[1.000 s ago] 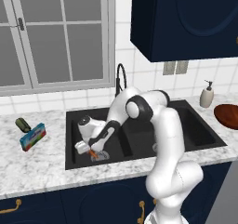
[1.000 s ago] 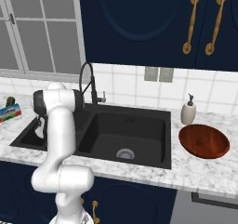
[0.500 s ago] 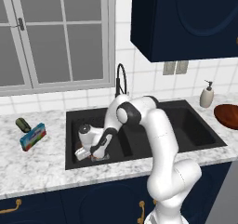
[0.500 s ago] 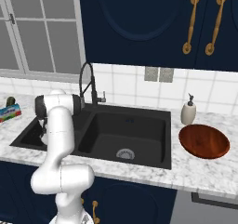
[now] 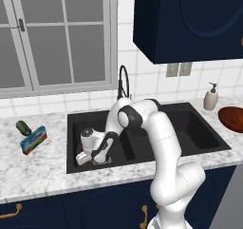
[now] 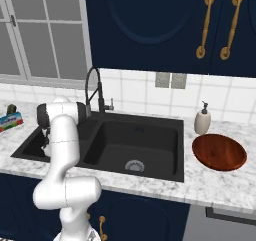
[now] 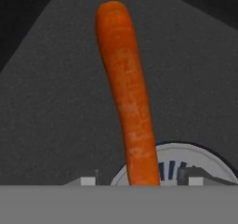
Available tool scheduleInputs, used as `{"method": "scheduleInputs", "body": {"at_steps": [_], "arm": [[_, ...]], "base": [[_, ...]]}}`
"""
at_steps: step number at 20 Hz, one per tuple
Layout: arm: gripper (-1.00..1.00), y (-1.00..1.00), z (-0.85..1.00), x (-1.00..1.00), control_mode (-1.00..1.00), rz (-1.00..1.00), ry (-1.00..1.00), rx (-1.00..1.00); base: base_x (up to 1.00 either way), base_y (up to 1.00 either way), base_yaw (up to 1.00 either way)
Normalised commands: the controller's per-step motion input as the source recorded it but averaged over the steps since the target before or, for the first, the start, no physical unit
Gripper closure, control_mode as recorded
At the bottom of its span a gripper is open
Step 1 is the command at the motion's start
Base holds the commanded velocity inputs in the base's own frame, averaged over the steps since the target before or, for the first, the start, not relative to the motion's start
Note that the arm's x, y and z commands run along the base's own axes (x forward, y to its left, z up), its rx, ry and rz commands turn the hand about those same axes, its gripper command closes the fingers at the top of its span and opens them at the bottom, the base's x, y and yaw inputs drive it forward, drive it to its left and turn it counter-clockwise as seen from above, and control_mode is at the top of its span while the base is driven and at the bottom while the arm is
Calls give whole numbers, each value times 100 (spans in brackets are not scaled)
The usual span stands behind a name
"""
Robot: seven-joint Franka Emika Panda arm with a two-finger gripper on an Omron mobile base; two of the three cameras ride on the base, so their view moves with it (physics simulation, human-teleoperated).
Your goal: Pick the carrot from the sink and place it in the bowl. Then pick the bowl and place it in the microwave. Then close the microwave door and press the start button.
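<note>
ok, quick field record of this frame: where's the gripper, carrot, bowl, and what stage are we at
gripper: low in the left basin of the sink, hand at; open or shut cannot be told
carrot: close in front of the hand camera, running between the finger tips, lying on the basin floor over the round steel drain
bowl: on the counter right of the sink, beside the soap dispenser, nothing in it
stage: carrot not yet lifted or placed

Matte black sink (image 6: pixel 135 150) (steel drain (image 6: pixel 134 166)), glossy wood-like bowl (image 6: pixel 219 152), speckled marble counter (image 5: pixel 38 168).
</note>
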Motion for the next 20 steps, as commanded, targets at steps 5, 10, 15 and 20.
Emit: {"method": "scheduleInputs", "body": {"at_steps": [5,10,15,20], "arm": [[-100,-21,-71,42,-100,0,-1,-2],[-100,-32,-76,38,-100,0,0,-5],[-100,-58,-56,51,-100,-2,-1,0],[-100,-30,-98,68,-100,-1,1,-1]], "base": [[0,0,0],[0,0,0],[0,0,0],[0,0,0]]}}
